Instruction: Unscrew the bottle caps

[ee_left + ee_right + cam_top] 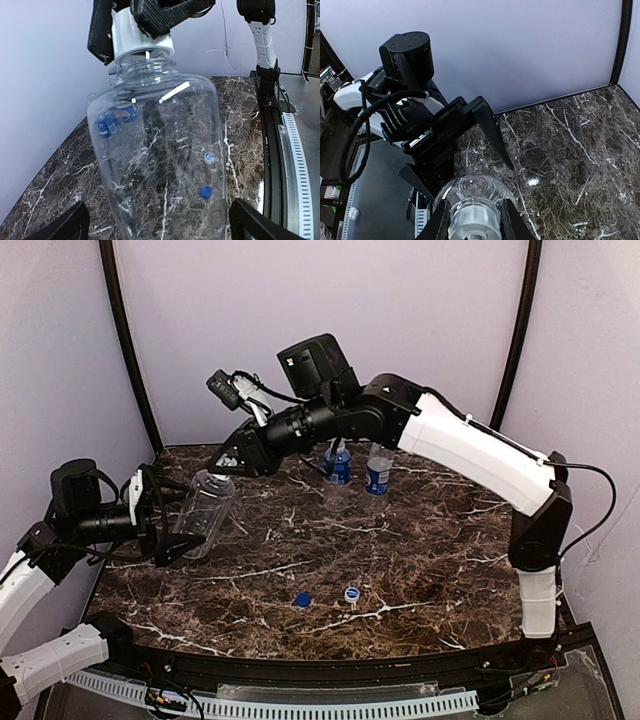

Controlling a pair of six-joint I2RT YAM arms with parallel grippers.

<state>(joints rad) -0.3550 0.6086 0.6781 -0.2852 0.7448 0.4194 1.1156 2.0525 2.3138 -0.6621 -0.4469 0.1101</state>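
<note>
The plain clear bottle (pixel 205 508) hangs tilted above the table's left side, neck toward the back. My left gripper (pixel 180 528) is open around its body (pixel 160 165), with a finger (pixel 257 225) on each side. My right gripper (pixel 224 466) is shut on its white cap (pixel 141 37), with its fingers (pixel 437 226) on both sides of the cap (pixel 472 220). Two blue-labelled bottles (pixel 338 462) (pixel 378 470) stand uncapped at the back centre. Two blue caps (pixel 302 599) (pixel 352 593) lie loose near the front; the second lies open side up.
The dark marble table (pixel 440 560) is walled in by pale panels at the back and sides. A black rail and white cable track (pixel 330 702) run along the near edge. The right arm (pixel 470 450) spans the back of the table.
</note>
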